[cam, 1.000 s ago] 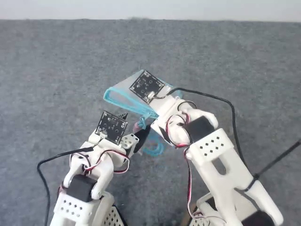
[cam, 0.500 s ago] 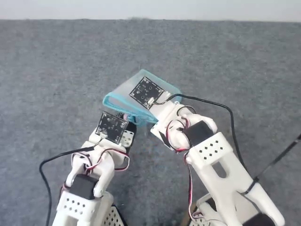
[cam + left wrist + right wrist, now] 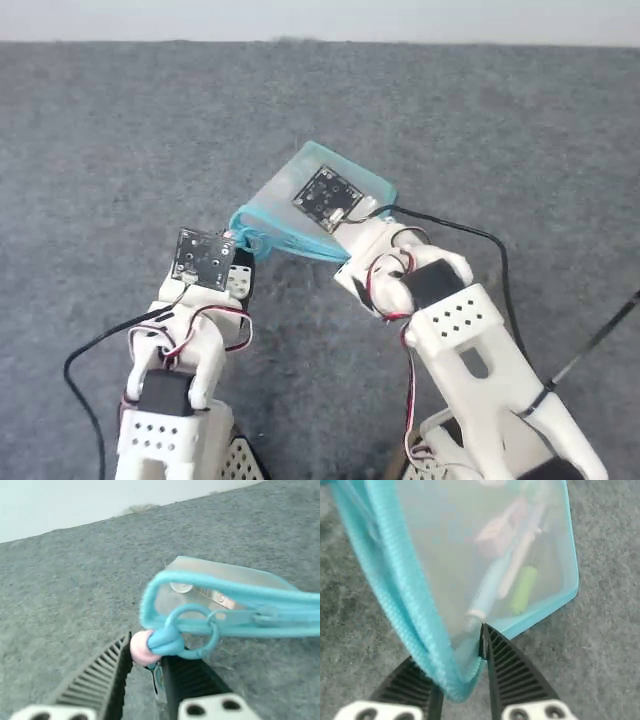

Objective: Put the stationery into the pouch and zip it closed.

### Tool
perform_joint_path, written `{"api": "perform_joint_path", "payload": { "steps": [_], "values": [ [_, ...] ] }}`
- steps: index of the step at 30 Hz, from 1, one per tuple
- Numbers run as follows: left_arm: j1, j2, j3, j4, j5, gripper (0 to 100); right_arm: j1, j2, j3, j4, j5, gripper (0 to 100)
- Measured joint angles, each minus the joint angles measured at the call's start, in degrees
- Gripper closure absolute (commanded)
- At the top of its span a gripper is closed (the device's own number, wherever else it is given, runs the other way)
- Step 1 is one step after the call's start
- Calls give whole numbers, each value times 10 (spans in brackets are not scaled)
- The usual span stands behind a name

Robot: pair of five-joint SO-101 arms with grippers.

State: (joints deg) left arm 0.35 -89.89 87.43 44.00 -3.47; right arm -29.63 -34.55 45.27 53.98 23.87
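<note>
A translucent pouch [image 3: 285,200] with a light-blue zipper edge [image 3: 290,243] is held between both arms above the grey mat. In the left wrist view my left gripper [image 3: 145,656] is shut on the zipper pull [image 3: 150,647], a pink bead with a blue knot and ring [image 3: 192,632], at the pouch's [image 3: 225,582] end. At the opposite end my right gripper [image 3: 462,652] is shut on the pouch's zipper edge [image 3: 405,585]. Stationery [image 3: 505,575] lies inside the pouch: pens, a green piece and a pink piece, seen through the wall.
Grey felt-like mat [image 3: 120,140] covers the table, with open room to the left, right and behind the pouch. A pale wall [image 3: 320,18] borders the far edge. Black cables [image 3: 470,225] trail from both arms.
My left gripper has moved left and slightly back with the zipper pull. The pouch has stretched out between the arms, and the right arm has shifted slightly right.
</note>
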Motion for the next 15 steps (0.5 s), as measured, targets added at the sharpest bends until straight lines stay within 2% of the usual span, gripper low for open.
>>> {"api": "perform_joint_path", "payload": {
  "steps": [6, 15],
  "values": [
    [-38, 0, 0, -4, 0, 988, 33, 0, 0, 1, 21, 992],
    [-42, 0, 0, -11, 0, 988, 96, 0, 0, 1, 37, 992]
  ]
}}
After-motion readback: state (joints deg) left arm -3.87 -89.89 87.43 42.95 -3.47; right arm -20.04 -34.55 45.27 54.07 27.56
